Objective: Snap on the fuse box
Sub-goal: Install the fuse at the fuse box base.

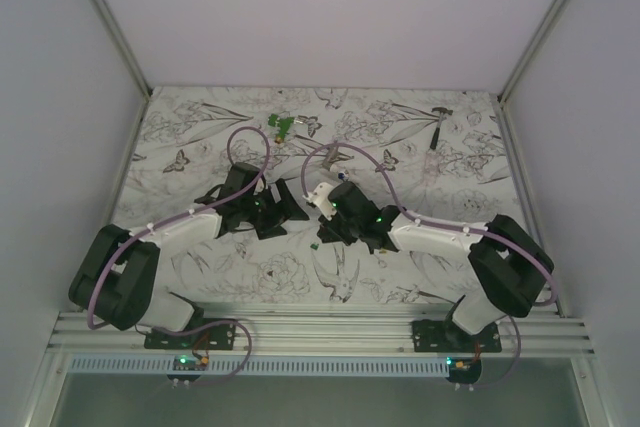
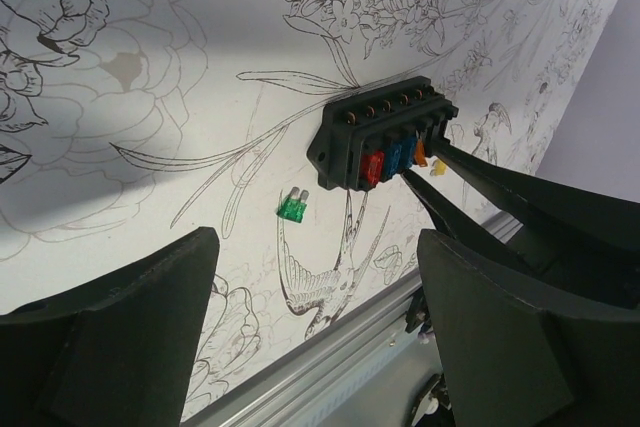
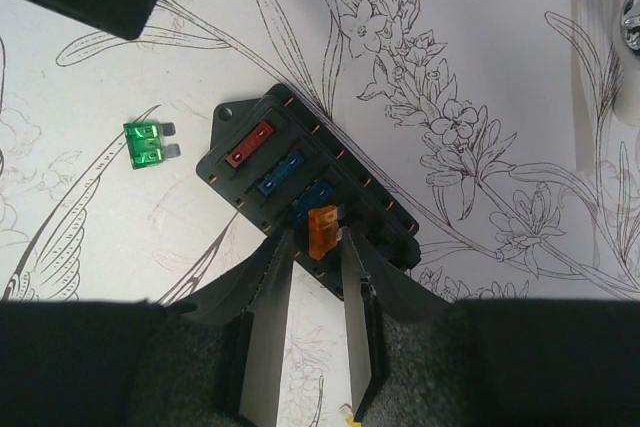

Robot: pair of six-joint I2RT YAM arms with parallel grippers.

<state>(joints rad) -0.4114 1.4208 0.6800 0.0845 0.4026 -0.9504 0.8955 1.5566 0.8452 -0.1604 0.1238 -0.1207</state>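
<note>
My left tool (image 2: pixel 318 247) gapes wide, empty. My right tool (image 3: pixel 315 247) is closing around one orange fuse (image 3: pixel 321 230) at the one fuse box (image 3: pixel 222 147). One green fuse (image 3: pixel 148 144) lies on the bench to its left.

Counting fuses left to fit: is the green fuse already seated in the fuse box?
No, the green fuse lies loose on the table, apart from the fuse box.

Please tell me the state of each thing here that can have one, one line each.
fuse box: uncovered, lying on the table.
red fuse: seated in the box.
blue fuses: two, seated.
orange fuse: between the right gripper's open fingers at a slot.
green fuse: loose on the table, beside the box.
left gripper: open, empty.
right gripper: closing on the orange fuse.
</note>
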